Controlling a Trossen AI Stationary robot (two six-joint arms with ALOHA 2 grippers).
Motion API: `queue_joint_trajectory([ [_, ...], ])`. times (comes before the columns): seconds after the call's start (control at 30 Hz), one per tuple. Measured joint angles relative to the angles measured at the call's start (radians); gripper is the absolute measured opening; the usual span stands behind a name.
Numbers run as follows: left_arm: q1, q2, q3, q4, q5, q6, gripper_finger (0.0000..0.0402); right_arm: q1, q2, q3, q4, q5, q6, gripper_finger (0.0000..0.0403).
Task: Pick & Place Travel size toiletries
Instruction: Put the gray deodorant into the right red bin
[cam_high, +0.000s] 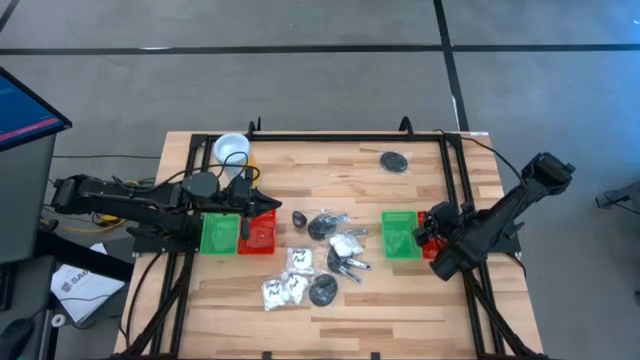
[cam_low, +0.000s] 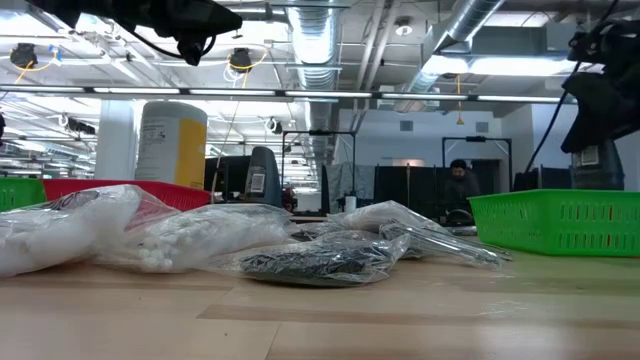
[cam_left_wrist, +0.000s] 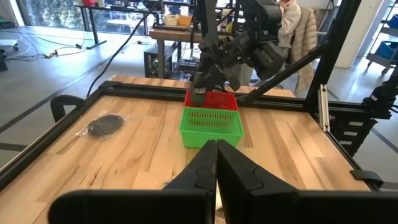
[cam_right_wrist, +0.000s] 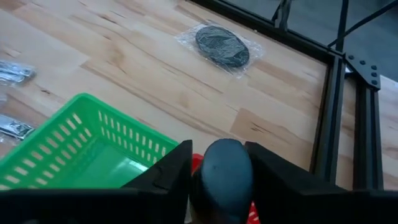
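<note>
The toiletries lie loose at the table's middle (cam_high: 325, 250): black discs, white sachets and small silvery tubes, several in clear bags. One bagged black disc (cam_high: 395, 160) lies apart near the far edge and also shows in the right wrist view (cam_right_wrist: 222, 45). My right gripper (cam_high: 426, 232) holds a small dark cap (cam_right_wrist: 227, 167) above the right red tray (cam_high: 437, 248), beside the right green tray (cam_high: 400, 235). My left gripper (cam_high: 262, 200) is shut and empty (cam_left_wrist: 216, 167) above the left red tray (cam_high: 258, 235). My right gripper pinches the dark cap (cam_right_wrist: 227, 163) between its two fingers, one on each side of its rounded body. The fingers slant down from the table's right side. The cap hangs clear above the red tray, as the left wrist view shows (cam_left_wrist: 198, 94).
A yellow cylinder with a white top (cam_high: 232, 152) stands at the far left, behind the left green tray (cam_high: 220, 232). A black metal frame (cam_high: 455, 170) runs round the table's edges. Bare wood lies between the piles and the far edge.
</note>
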Motion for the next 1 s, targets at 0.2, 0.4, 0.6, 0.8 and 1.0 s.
queue_joint_trajectory([
  [0.2, 0.000, 0.000, 0.000, 0.001, 0.000, 0.000, 0.0000, 0.000, 0.014, 0.000, -0.001, 0.002, 0.002, 0.0139],
  [0.4, 0.000, 0.000, 0.000, 0.003, 0.000, 0.000, 0.0000, 0.000, 0.014, 0.000, -0.013, 0.006, 0.008, 0.0100],
  [0.6, 0.000, 0.000, 0.000, 0.003, 0.000, 0.000, 0.0000, 0.000, 0.001, 0.000, -0.028, 0.003, 0.011, 0.0091],
  [0.8, 0.000, 0.014, 0.000, 0.000, 0.000, 0.000, 0.0024, 0.000, -0.053, 0.048, -0.122, 0.009, 0.011, 0.0098],
  [1.0, 0.000, 0.149, 0.000, 0.006, -0.019, 0.000, 0.0101, 0.000, -0.102, 0.145, -0.102, 0.144, -0.164, 0.0103],
])
